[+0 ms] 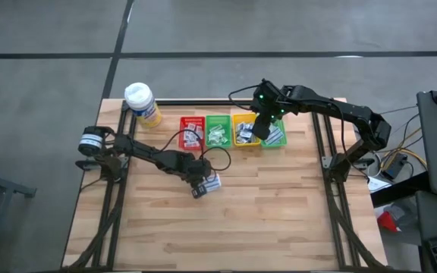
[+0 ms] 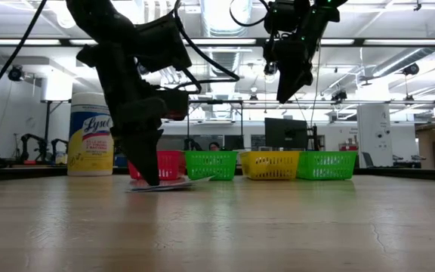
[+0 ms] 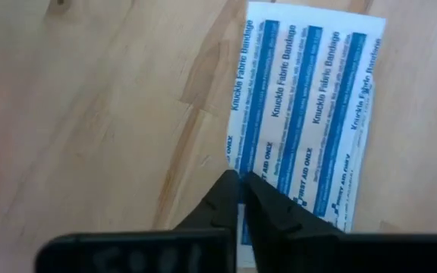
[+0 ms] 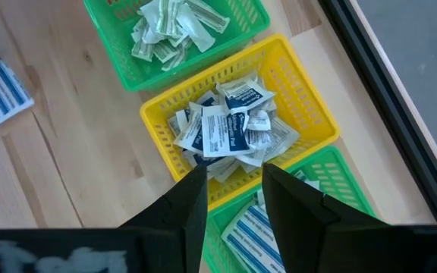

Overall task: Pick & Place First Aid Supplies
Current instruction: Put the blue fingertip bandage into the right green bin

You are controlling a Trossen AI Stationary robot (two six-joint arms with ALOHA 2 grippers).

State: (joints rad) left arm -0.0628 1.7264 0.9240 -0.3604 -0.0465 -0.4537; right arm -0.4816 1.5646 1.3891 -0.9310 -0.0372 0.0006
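Left tool (image 3: 240, 199) down at the bench (image 1: 264, 220), tips pinched together on the near edge of a flat white packet (image 3: 302, 114) with blue stripes, printed "Knuckle Fabric Bandage". The packet lies flat on the wood, in front of the row of bins and well clear of them. Low view shows the left tool's tip meeting the bench surface at the packet's edge, packet not raised.

Right tool (image 4: 234, 186) hangs above the yellow bin (image 4: 309, 114), jaws apart, nothing between them. Its fingers (image 4: 192, 205) frame a heap of white sachets (image 4: 222, 129) with dark blue print inside that bin.

Four bins in a row along the far side of the bench: red bin (image 1: 193, 131), green bin (image 1: 218, 130), the yellow bin, then a second green bin (image 1: 276, 136) mostly under the right arm. The first green bin holds pale, crumpled wrapped packets (image 4: 173, 30); the second green bin holds blue-striped packets (image 4: 253, 231) like the one on the bench. The red bin holds some white packets with print too small to read.

A white-capped yellow bottle (image 1: 142, 103) stands upright at the far left corner of the bench, beside the red bin but apart from it.
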